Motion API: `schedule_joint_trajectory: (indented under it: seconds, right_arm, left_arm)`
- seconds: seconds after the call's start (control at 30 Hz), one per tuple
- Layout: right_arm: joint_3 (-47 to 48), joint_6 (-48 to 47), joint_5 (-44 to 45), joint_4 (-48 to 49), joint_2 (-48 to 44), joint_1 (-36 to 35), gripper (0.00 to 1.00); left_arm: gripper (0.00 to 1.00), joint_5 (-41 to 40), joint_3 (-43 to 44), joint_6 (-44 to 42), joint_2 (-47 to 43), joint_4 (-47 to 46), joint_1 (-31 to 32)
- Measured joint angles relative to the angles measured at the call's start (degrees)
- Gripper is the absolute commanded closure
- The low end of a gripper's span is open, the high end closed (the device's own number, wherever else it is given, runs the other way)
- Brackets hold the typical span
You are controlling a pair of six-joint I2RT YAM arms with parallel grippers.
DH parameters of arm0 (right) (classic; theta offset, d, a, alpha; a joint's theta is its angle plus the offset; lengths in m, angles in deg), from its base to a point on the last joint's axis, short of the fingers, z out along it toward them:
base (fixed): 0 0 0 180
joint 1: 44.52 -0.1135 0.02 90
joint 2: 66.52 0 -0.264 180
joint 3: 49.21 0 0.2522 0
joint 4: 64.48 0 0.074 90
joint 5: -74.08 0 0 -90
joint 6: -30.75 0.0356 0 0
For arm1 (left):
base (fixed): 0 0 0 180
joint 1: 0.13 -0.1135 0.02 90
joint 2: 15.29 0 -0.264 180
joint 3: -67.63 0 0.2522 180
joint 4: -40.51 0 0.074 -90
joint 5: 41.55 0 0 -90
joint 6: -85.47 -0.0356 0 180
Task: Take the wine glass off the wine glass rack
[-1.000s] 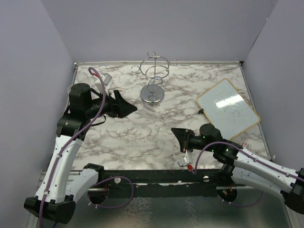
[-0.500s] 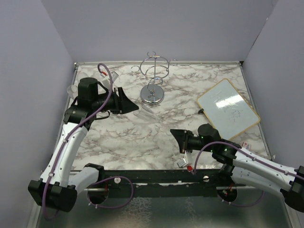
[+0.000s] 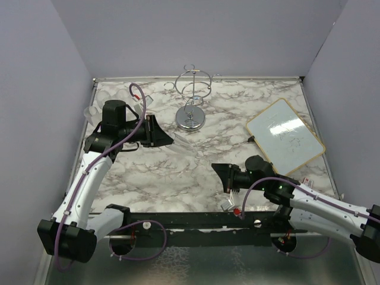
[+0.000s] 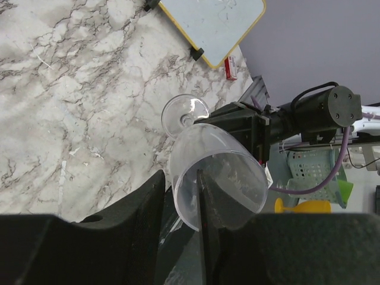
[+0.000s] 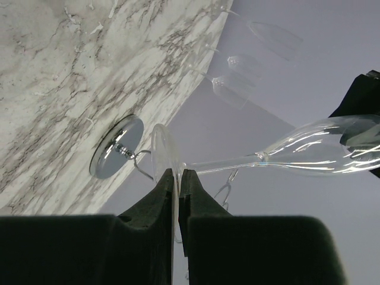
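A marble-patterned table [image 3: 267,95] fills the overhead view, with the chrome wine glass rack [image 3: 190,119] standing at the middle of its far edge; no glass can be made out on its looping arms. The left gripper [image 4: 178,208] hangs over the table to the near left of the rack, apart from it, its two fingers closing on either side of the rim of the wine glass [image 4: 217,172]. The glass is off the rack and lies nearly level in the air. Its long axis runs from the left gripper toward the right gripper [image 5: 178,178], foot end leading. The right gripper's fingers are drawn together with only a thin slit between them. In its own wrist view the rim of the foot lines up with that slit, and the fingers pinch it. The left arm is taking hold of the glass as well, so setting it down probably falls to that arm.
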Motion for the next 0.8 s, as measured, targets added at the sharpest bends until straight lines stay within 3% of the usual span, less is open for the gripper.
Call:
schedule_joint_trajectory:
  seconds: [0.43,0.7,0.8]
  right_arm:
    - [0.24,-0.02,0.0,-1.57,1.38,-1.09,0.99]
    - [0.87,-0.02,0.04,-2.12,1.95,-1.46,0.84]
    - [1.4,-0.02,0.02,-2.1,2.1,-1.46,0.8]
  left_arm:
    - [0.8,-0.17,-0.55,-3.63,0.0,4.07,0.0]
    - [1.0,-2.6,-0.52,-5.97,0.0,6.8,-0.02]
    - [1.0,-2.86,-0.46,-6.23,0.0,7.48,0.0]
